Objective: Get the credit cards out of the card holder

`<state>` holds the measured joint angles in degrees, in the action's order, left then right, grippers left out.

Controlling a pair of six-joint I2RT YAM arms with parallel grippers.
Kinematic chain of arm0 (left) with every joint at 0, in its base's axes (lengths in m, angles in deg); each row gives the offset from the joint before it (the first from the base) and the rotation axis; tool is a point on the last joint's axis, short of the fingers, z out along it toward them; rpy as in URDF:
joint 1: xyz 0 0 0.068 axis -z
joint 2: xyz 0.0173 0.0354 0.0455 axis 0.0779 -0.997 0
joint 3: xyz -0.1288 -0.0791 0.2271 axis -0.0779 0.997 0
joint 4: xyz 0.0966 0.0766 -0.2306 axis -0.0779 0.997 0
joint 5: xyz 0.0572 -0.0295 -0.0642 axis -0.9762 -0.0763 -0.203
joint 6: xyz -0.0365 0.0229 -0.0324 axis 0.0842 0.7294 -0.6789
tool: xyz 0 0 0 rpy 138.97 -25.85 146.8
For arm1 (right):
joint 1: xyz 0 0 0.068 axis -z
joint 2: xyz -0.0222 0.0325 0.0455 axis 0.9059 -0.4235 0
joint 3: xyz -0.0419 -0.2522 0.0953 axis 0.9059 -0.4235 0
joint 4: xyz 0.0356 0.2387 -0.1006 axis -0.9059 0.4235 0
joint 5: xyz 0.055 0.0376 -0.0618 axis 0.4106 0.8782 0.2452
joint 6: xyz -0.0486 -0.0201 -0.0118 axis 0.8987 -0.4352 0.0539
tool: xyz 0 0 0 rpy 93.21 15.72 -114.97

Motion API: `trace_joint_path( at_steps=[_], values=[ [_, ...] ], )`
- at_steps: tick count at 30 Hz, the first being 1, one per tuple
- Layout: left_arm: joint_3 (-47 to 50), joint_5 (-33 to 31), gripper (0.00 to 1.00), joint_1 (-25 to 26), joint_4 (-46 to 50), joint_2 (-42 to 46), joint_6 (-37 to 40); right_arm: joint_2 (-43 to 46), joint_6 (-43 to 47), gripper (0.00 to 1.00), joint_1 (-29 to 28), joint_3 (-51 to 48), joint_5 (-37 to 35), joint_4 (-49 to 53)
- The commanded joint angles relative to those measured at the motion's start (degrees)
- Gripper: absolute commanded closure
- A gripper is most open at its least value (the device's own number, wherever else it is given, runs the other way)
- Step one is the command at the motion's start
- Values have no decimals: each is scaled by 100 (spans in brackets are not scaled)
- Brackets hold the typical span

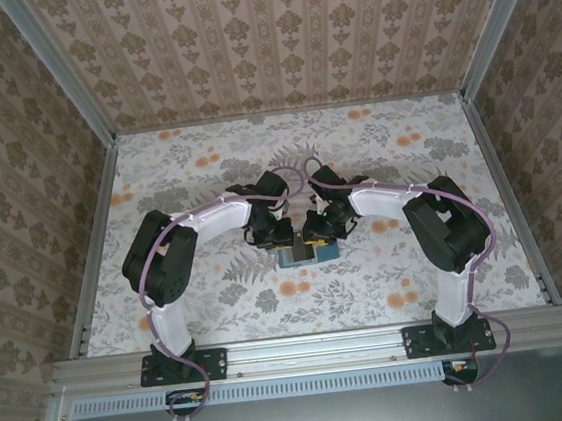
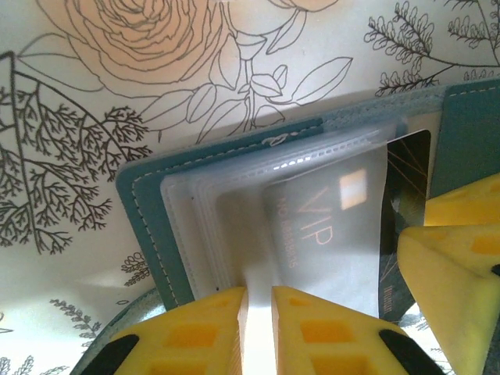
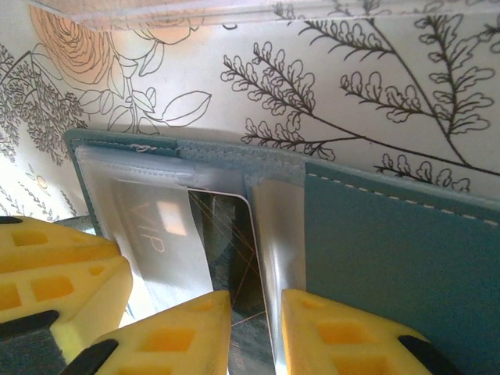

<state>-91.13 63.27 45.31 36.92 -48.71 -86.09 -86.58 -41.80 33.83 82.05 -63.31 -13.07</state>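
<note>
The teal card holder (image 1: 306,255) lies open on the floral table, with both grippers meeting over it. In the left wrist view its teal cover (image 2: 148,211) frames stacked clear sleeves. My left gripper (image 2: 259,293) is part open over a clear sleeve that holds a pale credit card marked VIP (image 2: 328,234). A dark credit card (image 2: 406,168) sticks out to the right of that sleeve. In the right wrist view my right gripper (image 3: 256,295) is part open around the edge of the dark credit card (image 3: 226,242) and a clear flap beside it, next to the teal cover (image 3: 391,250). The left gripper's fingers (image 3: 55,266) sit close by.
The floral tablecloth (image 1: 195,159) spreads all round the holder. Patterned walls (image 1: 13,148) enclose the left, right and back. Metal rails (image 1: 315,346) run along the near edge, where both arm bases are bolted. The arms arch inward from either side.
</note>
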Motion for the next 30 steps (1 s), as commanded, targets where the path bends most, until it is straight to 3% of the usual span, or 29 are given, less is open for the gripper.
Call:
trace_joint_path(
  at_steps=[1, 10, 30],
  values=[
    [-71, -223, 82, 10, 458, -212, 211, 0, 34, 74, 57, -38, 291, -129],
    [-220, -396, 85, 6, 769, -383, 385, 315, -311, 76, 122, -420, 757, -818],
    [-267, -441, 85, 25, 846, -453, 433, 412, -500, 84, 158, -718, 1033, -1374]
  ],
)
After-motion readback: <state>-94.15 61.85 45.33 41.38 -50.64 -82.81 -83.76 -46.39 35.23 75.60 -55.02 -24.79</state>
